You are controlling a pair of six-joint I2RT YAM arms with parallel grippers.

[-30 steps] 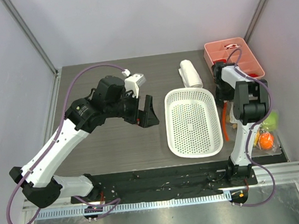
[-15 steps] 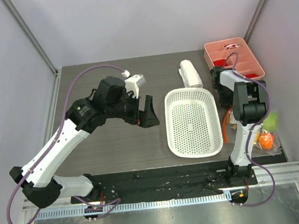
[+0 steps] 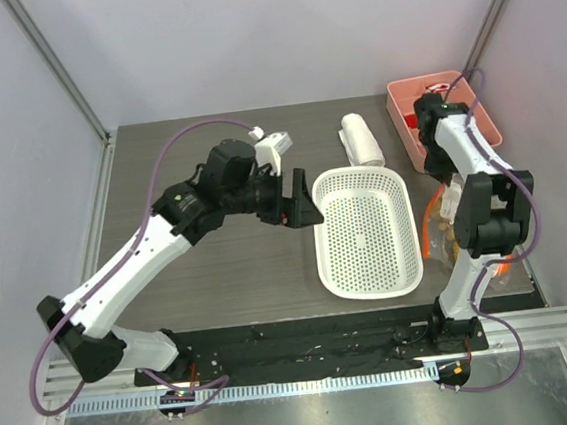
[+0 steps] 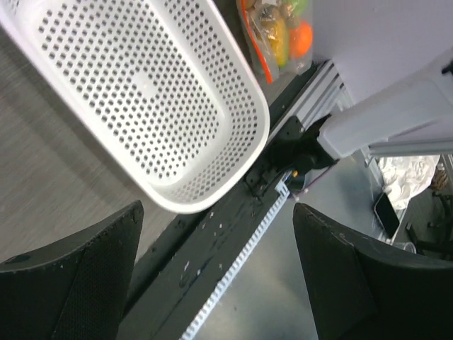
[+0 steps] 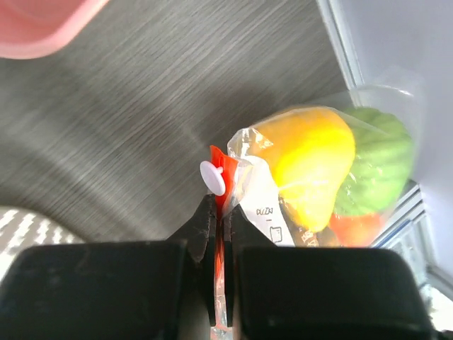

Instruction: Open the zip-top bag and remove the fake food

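Overhead view of a dark wood-grain table with a white perforated basket lying a bit right of centre; every place here is given from that basket.

L gripper: just off the basket's far-left corner, jaws spread wide, nothing between them. Its wrist cam looks past 2 black fingers down onto the basket's near end.

R gripper: on the basket's right side, jaws pressed together on the orange-red zip strip of the zip-top bag. A small white tab pokes out of the strip just above the fingertips.

The bag sits right of the basket, between its right rim and the side wall, w/ the strip running roughly along that rim. The bag is clear and crinkly. The pinched corner looks raised; can't tell if the rest touches the table.

Fake food, all inside the bag: a yellow lemon nearest the strip, a green fruit touching it on the side away from the basket, and an orange under both.

Beyond the basket's far-right corner is a pink compartment tray. Just past the far rim lies 1 white roll.
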